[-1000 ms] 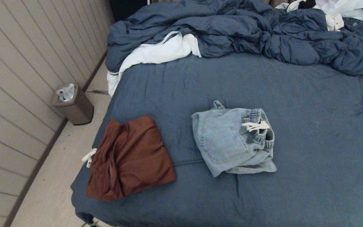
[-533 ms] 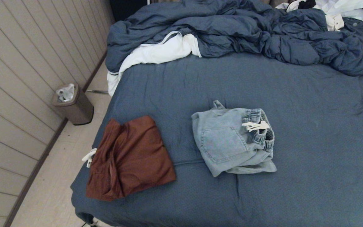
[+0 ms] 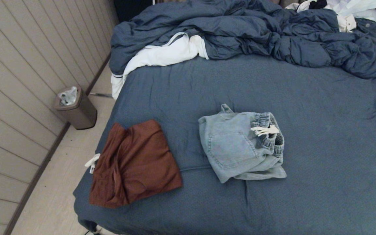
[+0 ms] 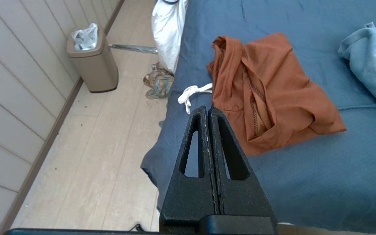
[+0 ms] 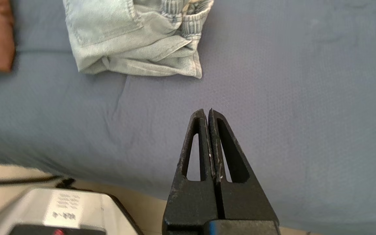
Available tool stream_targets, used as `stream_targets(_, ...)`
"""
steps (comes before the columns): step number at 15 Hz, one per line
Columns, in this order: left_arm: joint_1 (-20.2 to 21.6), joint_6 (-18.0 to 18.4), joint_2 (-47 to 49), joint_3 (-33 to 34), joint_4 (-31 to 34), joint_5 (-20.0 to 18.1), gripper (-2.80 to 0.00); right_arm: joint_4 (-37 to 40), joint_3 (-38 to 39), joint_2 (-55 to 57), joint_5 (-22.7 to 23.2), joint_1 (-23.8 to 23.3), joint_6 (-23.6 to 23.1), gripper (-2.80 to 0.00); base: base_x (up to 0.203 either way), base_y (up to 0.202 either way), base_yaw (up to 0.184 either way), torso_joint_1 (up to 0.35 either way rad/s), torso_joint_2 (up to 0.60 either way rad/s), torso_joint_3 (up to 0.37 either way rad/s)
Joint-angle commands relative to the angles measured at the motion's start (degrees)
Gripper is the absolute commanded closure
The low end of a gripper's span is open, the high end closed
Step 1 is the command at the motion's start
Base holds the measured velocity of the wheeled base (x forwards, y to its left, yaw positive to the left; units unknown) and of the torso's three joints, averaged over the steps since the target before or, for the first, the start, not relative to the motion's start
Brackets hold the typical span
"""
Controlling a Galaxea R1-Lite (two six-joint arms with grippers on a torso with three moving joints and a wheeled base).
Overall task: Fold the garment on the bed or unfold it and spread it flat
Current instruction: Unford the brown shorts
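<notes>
Head view: folded garments [image 3: 242, 146] on bed [image 3: 321, 130]

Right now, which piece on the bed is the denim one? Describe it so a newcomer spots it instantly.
Start from the bed with the slate-blue sheet and the rumpled duvet at its far end. On the bare sheet lie two folded garments; the denim shorts are near the middle, to the right of the rust-brown shorts by the bed's left edge. They alone are pale blue, with a stitched pocket and a white drawstring.

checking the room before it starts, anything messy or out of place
Yes: the dark blue duvet is bunched at the bed's far end, white lining spilling over the left edge. Crumpled fabric lies on the floor beside the bed.
</notes>
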Motion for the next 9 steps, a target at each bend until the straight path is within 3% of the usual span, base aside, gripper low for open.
stream_targets(1, 0.00, -0.01, 0.10, 0.00, -0.08, 0.00, 0.00, 0.53, -0.52, 1.10, 0.12, 0.00, -1.61, 0.00, 0.000, 0.000, 0.000, 0.000, 0.00, 0.000)
stream_targets(5, 0.00, -0.01, 0.10, 0.00, -0.08, 0.00, 0.00, 1.99, -3.33, 15.76, 0.72, 2.30, -2.44, 0.00, 0.000, 0.000, 0.000, 0.000, 0.00, 0.000)
stream_targets(9, 0.00, 0.08, 0.10, 0.00, -0.08, -0.09, 0.00, 1.62, -19.25, 29.10, 1.68, 12.33, 5.23, 0.00, 0.000, 0.000, 0.000, 0.000, 0.00, 0.000)
